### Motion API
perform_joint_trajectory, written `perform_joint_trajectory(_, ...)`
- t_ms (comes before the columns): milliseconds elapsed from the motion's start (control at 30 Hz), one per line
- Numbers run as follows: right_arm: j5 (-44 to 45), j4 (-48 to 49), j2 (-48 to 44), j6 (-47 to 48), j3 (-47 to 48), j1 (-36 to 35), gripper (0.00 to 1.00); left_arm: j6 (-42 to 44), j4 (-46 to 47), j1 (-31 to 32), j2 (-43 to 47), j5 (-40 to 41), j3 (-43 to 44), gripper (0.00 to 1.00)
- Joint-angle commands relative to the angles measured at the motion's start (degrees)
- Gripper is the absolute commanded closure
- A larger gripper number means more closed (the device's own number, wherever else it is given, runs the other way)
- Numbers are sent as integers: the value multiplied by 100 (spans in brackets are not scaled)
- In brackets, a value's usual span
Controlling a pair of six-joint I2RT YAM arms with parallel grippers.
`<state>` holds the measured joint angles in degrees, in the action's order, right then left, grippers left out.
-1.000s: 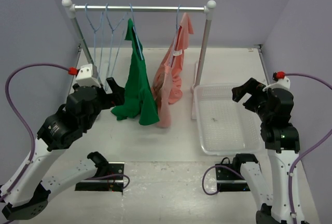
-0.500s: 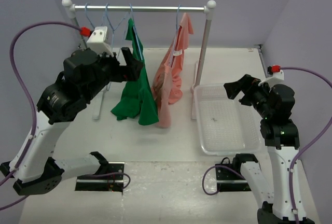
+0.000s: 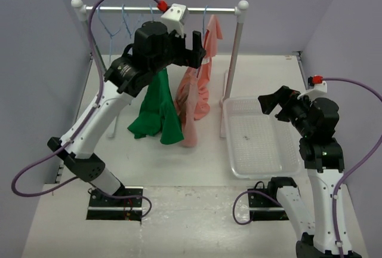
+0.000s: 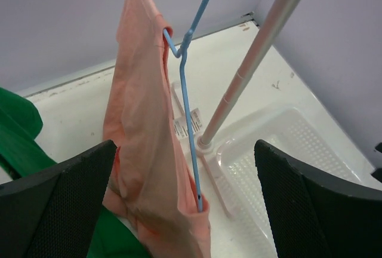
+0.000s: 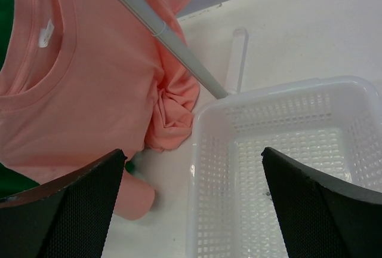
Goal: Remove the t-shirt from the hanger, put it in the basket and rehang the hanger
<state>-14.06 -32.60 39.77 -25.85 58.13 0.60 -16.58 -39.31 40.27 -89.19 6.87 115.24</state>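
the left pincer (image 3: 194, 46) is wide open and holds nothing. it is raised close under the rail (image 3: 209, 10), just beside the upper part of the t-shirt (image 3: 197, 85). in its wrist view the black fingers (image 4: 59, 210) stand far apart at the lower corners, and the t-shirt (image 4: 140, 120) and hanger (image 4: 186, 103) hang ahead in the gap, not touching either finger.

the right pincer (image 3: 272, 104) is also spread wide and holds nothing. it hangs over the white basket (image 3: 262, 173), well apart from the clothes. its wrist view looks down on the basket rim (image 5: 194, 168).

a stretch of white table (image 3: 197, 168) shows between the arm bases and the hanging clothes. the basket sits just right of the foot of the rack's right post (image 3: 234, 61). the t-shirt hangs from the hanger on the rail, left of that post, with a strip of open table between cloth and post (image 4: 250, 73). on its other side the green shirt (image 3: 156, 108) hangs just beside it, and the lower edges overlap from above.

the hanger's blue wire runs straight down from the twist under its hook, and its lower end goes into a fold of the cloth.

a small white label (image 5: 46, 33) sits inside the neck; no writing can be read. a white printed tag (image 4: 183, 125) hangs beside the wire, its print too small to read.

farther left, bare blue hangers (image 3: 116, 25) hang from the rail.
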Motion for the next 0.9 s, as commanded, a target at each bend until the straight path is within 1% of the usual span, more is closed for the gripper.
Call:
perform_joint_trajectory(0,141,140,-57,124,-74,-16,1,559,634,7,-274,-19,367,0)
perform_joint_trajectory(133,202,131,-31,141,-82,-16,1,621,1143,7,-503,182,201,2)
perform_joint_trajectory(233,228,140,-4,176,-91,-16,1,638,1346,7,-827,471,209,11)
perform_joint_trajectory(267,246,140,-4,176,-82,-16,1,630,1408,7,-881,568,201,20)
perform_joint_trajectory(367,316,131,-4,220,-82,-16,1,673,1584,7,-1030,815,183,40)
perform_joint_trajectory(633,457,113,-30,291,-109,-16,1,726,1953,7,-1294,921,113,40)
perform_joint_trajectory(667,475,113,-39,291,-117,-16,1,726,1980,7,-1320,973,121,43)
perform_joint_trajectory(700,475,105,-31,299,-118,-16,1,726,1988,7,-1347,1009,130,46)
perform_joint_trajectory(800,484,105,-57,317,-135,-16,1,709,2059,7,-1400,1123,130,67)
perform_joint_trajectory(833,501,96,-57,317,-144,-16,1,709,2111,7,-1408,1123,122,79)
perform_joint_trajectory(867,510,96,-57,326,-144,-16,1,743,2138,7,-1408,1114,121,86)
